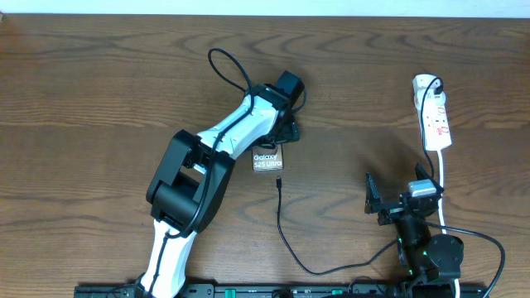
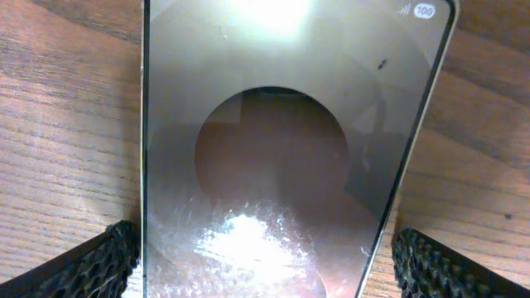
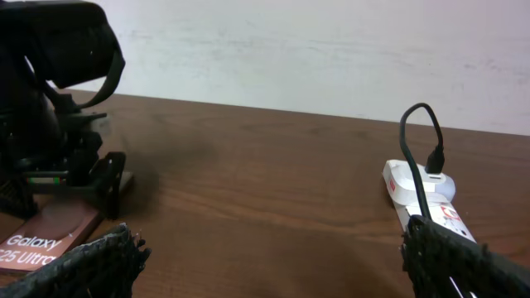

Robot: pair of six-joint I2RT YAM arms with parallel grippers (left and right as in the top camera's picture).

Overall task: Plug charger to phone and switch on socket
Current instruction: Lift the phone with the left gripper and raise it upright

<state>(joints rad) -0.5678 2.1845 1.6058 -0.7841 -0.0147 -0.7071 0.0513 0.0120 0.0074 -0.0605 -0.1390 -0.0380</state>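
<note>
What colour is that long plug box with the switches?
White, with small red marks; the overhead view shows the socket best.

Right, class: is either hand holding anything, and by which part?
Nothing is held. The left hand straddles the phone across its long edges, a gap showing; the right hand is open, empty.

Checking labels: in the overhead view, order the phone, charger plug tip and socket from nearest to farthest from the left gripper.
1. phone, mid-table, right at the fingers.
2. charger plug tip, just off the phone's robot-side end.
3. socket, far right.
</note>
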